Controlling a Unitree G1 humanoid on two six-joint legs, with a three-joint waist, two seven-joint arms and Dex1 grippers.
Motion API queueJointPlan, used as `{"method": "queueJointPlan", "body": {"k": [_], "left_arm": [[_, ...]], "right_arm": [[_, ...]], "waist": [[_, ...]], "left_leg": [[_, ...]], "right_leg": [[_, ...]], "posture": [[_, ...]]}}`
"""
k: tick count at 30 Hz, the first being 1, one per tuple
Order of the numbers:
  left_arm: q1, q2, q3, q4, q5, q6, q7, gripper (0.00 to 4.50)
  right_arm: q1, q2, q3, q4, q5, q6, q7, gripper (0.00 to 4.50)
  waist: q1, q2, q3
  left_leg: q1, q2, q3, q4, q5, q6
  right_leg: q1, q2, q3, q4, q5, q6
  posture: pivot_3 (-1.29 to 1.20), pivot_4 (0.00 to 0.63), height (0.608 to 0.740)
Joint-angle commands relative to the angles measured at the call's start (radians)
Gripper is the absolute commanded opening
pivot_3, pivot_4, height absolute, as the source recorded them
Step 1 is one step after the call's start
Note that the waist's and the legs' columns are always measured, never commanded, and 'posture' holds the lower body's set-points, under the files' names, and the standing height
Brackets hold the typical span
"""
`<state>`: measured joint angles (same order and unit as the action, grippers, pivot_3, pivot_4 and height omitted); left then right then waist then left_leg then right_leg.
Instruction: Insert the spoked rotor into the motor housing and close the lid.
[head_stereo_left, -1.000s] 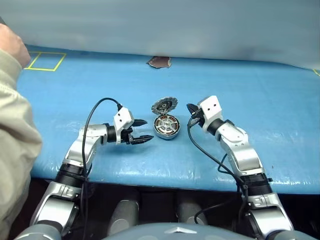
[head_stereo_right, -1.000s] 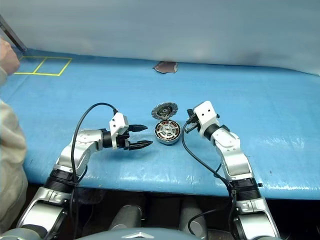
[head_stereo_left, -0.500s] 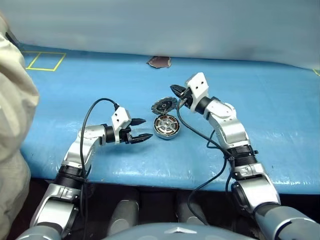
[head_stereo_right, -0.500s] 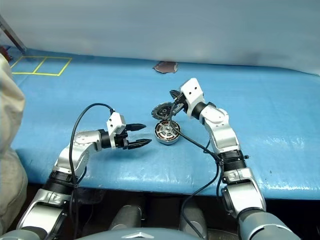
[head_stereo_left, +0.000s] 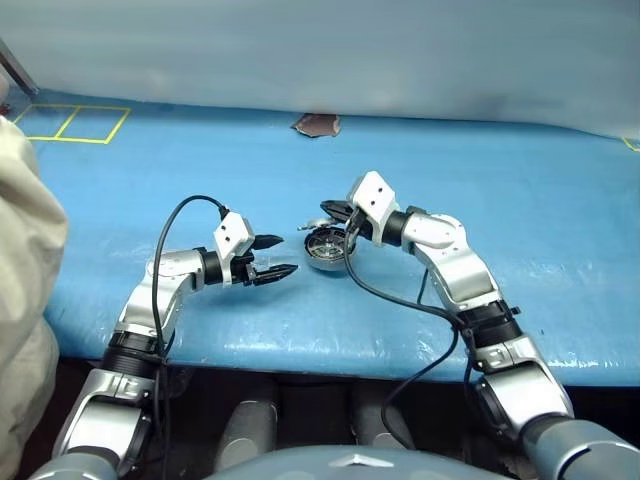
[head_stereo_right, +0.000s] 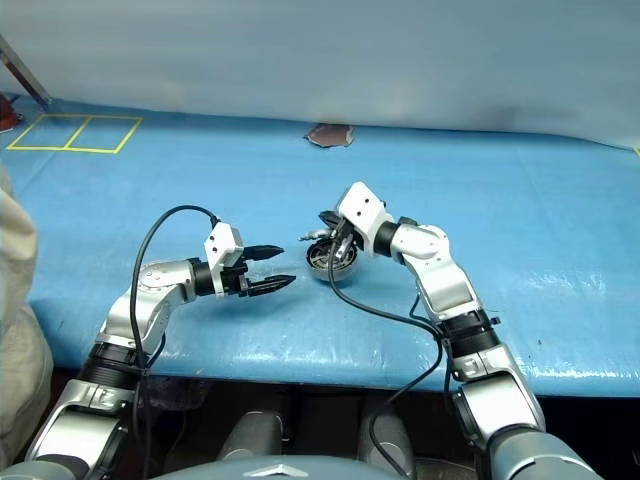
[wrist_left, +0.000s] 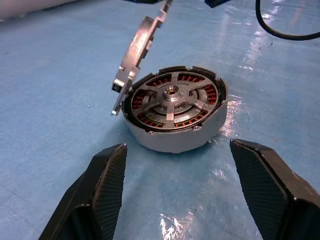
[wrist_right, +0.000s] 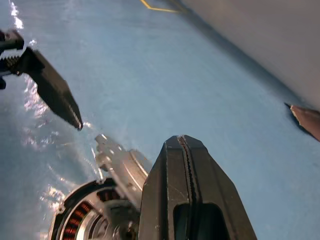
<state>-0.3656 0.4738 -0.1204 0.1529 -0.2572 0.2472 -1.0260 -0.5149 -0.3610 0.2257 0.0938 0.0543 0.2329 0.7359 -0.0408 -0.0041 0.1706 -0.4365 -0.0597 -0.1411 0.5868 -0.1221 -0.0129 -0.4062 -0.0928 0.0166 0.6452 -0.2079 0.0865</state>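
Observation:
The motor housing sits on the blue table, just in front of my open left gripper. Inside it the spoked rotor lies flat over the copper windings. The lid stands tilted on the rim's hinge, leaning over the housing. From behind, my right gripper is shut with nothing in it, its fingertips against the lid's upper edge. In the right wrist view the shut fingers cover part of the housing, and a finger of the left gripper shows beyond.
A person's beige sleeve stands at the table's left end. A brown patch and yellow tape squares mark the far side. The table's front edge runs close below both arms.
My right gripper has swung left from beside the housing to behind the lid. The lid has tipped from wide open toward the housing. My left gripper has stayed in place.

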Motion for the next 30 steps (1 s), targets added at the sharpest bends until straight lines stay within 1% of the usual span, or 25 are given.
{"method": "queueJointPlan", "body": {"k": [1,7,13,17,18,23,26,30], "left_arm": [[-0.007,0.008,0.033,-0.019,-0.02,-0.012,0.004,3.57],[-0.011,0.004,0.037,-0.018,-0.018,-0.018,0.012,3.57],[-0.007,-0.005,0.046,-0.025,-0.02,-0.022,0.025,3.57],[0.0,-0.014,0.047,-0.037,-0.028,-0.018,0.033,3.57],[0.003,-0.018,0.047,-0.038,-0.03,-0.018,0.036,3.57],[0.011,-0.029,0.052,-0.046,-0.043,-0.018,0.05,3.57],[0.015,-0.03,0.049,-0.041,-0.039,-0.022,0.053,3.61],[0.015,-0.031,0.048,-0.043,-0.041,-0.019,0.054,3.61]], "right_arm": [[0.057,-0.016,0.004,-0.103,-0.001,0.034,-0.003,0.0],[0.156,-0.002,-0.001,-0.163,0.003,0.073,-0.047,0.0],[0.246,0.061,0.014,-0.175,0.001,0.095,-0.115,0.0],[0.277,0.108,0.017,-0.146,-0.015,0.08,-0.179,0.0],[0.283,0.121,0.01,-0.141,-0.012,0.076,-0.196,0.0],[0.305,0.166,-0.038,-0.137,0.027,0.081,-0.24,0.0],[0.31,0.16,-0.059,-0.165,0.055,0.09,-0.232,0.61],[0.307,0.154,-0.069,-0.195,0.05,0.084,-0.253,1.87]], "waist": [[0.0,0.0,0.0],[0.002,0.0,0.0],[0.003,0.0,0.0],[0.003,0.0,0.0],[0.003,0.0,0.0],[0.003,0.0,0.0],[0.004,0.0,0.0],[0.004,0.0,0.0]], "left_leg": [[0.0,0.0,0.0,0.0,0.0,0.0],[-0.001,0.0,0.0,0.0,0.0,0.0],[-0.001,0.0,0.0,0.0,0.0,0.0],[0.002,0.0,0.0,0.0,-0.001,-0.001],[0.003,0.0,0.0,0.0,-0.004,-0.006],[0.004,0.001,0.0,0.0,-0.004,-0.006],[0.004,0.001,0.0,0.0,-0.004,-0.006],[0.004,0.001,0.0,0.0,-0.004,-0.006]], "right_leg": [[0.0,0.0,0.0,0.0,0.0,0.0],[-0.001,0.0,0.0,0.0,0.0,0.0],[-0.001,0.0,0.0,0.0,0.0,0.0],[-0.002,0.0,0.0,-0.001,0.0,0.0],[-0.002,0.0,0.0,-0.001,0.0,0.0],[-0.001,-0.001,0.0,-0.001,0.0,0.0],[-0.001,-0.001,0.0,-0.001,0.0,0.0],[-0.002,-0.001,0.0,-0.001,0.0,0.0]], "posture": [[0.0,0.15,0.74],[0.0,0.15,0.74],[0.0,0.15,0.74],[0.0,0.15,0.74],[0.0,0.15,0.74],[0.0,0.15,0.74],[0.0,0.15,0.74],[0.0,0.15,0.74]]}}
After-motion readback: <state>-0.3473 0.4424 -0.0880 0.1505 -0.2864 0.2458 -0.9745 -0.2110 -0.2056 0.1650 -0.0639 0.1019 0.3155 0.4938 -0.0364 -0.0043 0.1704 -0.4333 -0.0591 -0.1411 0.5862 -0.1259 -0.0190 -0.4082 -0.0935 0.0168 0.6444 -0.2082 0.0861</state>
